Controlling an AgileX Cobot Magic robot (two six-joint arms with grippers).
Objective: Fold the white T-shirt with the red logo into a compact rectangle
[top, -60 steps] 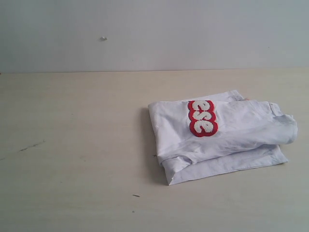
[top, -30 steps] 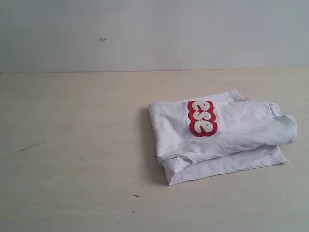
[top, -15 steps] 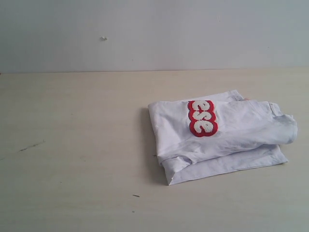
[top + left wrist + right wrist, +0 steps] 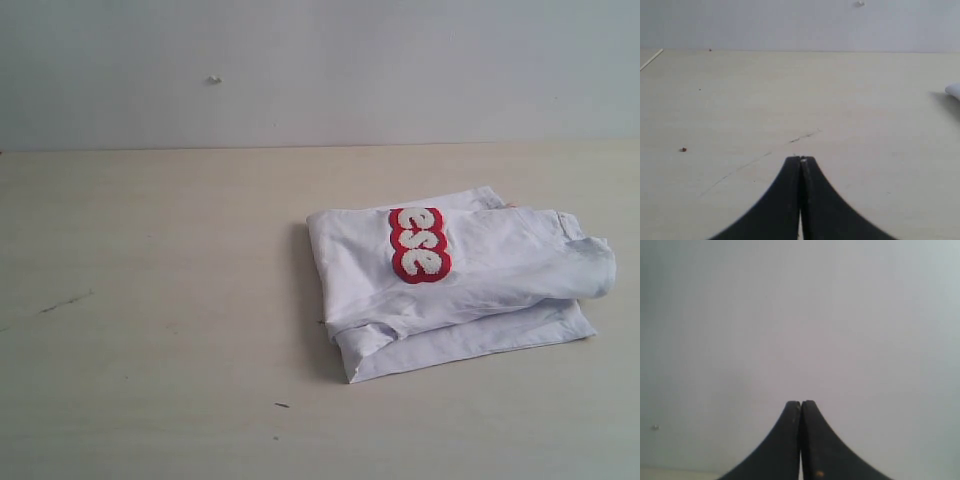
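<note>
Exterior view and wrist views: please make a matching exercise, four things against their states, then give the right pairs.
Things: 1 white T-shirt; 2 red logo; 3 left gripper; 4 right gripper.
States: A shut, facing a grey wall; B folded on the table; C shut, over the table; D only "ese" showing.
Pairs: 1-B; 2-D; 3-C; 4-A.

A plain indoor test space, most like a robotics lab. A wide, pale wood-look desk [image 4: 150, 330] runs back to a flat light grey wall [image 4: 400, 70] with a small white speck [image 4: 214, 79] on it. Thin dark scuffs [image 4: 65, 301] mark the desk's surface. Each wrist camera looks out past a black claw: the left claw [image 4: 800, 161] over the desk, the right claw [image 4: 800, 403] facing the wall.
</note>
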